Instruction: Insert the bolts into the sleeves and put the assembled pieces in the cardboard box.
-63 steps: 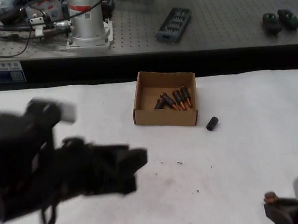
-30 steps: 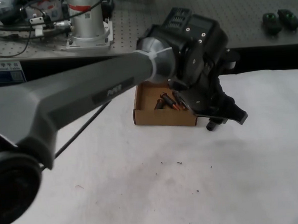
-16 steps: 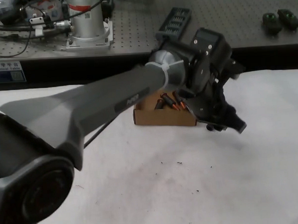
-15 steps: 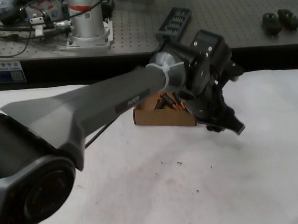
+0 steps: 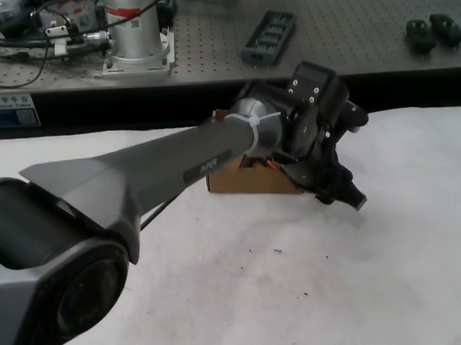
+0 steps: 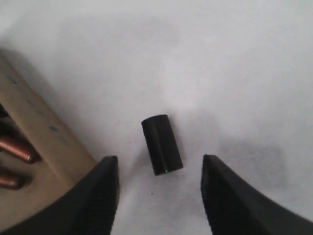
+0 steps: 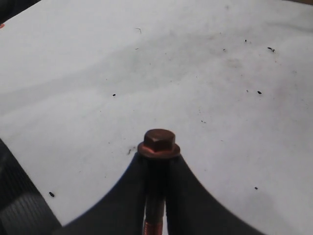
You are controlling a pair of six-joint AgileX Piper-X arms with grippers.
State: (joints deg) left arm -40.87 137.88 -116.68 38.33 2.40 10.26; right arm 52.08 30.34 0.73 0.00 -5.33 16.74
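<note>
Item 1. Right gripper (image 7: 156, 164): we found its fingers closed on a copper bolt (image 7: 158, 143). They clamped the shank, with the hexagonal flanged head standing clear of the fingertips. It hung above the white bench cover (image 7: 210, 73), which bore scattered dark specks.

Item 2. Left arm (image 5: 160, 164): we saw it stretched from the near left corner of the bench towards the middle of the cover.

Item 3. Left gripper (image 6: 157, 169): we recorded it wide open and holding nothing, lowered to the cover just beside the right end of the cardboard box (image 5: 250, 183).

Item 4. Black sleeve (image 6: 162, 144): it lay on its side on the cover. Its nearer end sat between the two open fingertips and touched neither. It was near the box wall but apart from it.

Item 5. Cardboard box: open-topped, about mid-bench. We noted assembled pieces (image 6: 18, 150) inside, with their copper threaded ends showing past the wall.

Item 6. Perforated table (image 5: 346, 23) beyond the far edge of the cover: we listed a silver column (image 5: 134, 27) with cables (image 5: 15, 37) beside it, a black ribbed block (image 5: 270, 35), and two black-and-green parts (image 5: 433, 30) at the far right.
</note>
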